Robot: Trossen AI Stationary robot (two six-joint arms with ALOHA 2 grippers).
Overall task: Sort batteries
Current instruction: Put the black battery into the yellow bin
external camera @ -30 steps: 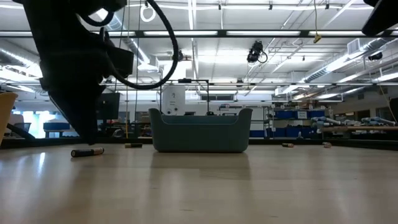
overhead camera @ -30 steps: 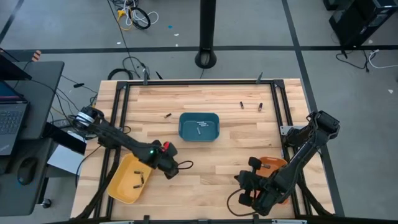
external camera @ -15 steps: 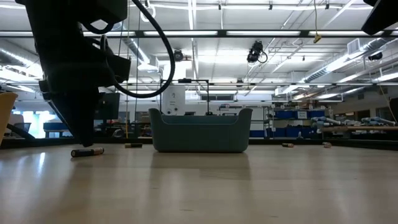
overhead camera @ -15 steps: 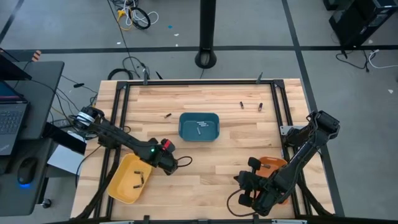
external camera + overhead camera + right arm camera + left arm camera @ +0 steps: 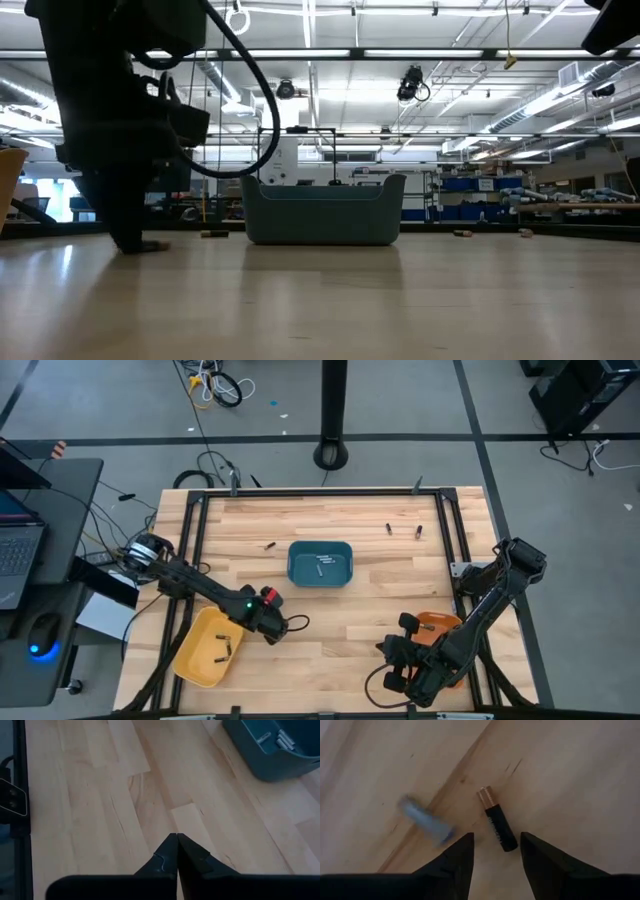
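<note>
Reaching down with its fingers apart, the left gripper [image 5: 495, 860] hangs right over a black battery [image 5: 497, 821] on the wooden table [image 5: 580, 780].

From above, the left gripper [image 5: 276, 628] sits beside the yellow tray [image 5: 196, 655], which has batteries in it; the teal tray [image 5: 320, 563] lies farther out, and loose batteries [image 5: 404, 529] lie well beyond it. The right gripper [image 5: 385, 648] waits by the orange tray [image 5: 440, 622]. From table height, the left gripper [image 5: 125, 240] comes down close to the tabletop. Its own camera shows the black battery with a copper end just ahead of the two open fingers, and a blurry grey thing [image 5: 426, 818] beside it. The right gripper [image 5: 176, 851] has its fingers pressed together on nothing.
</note>
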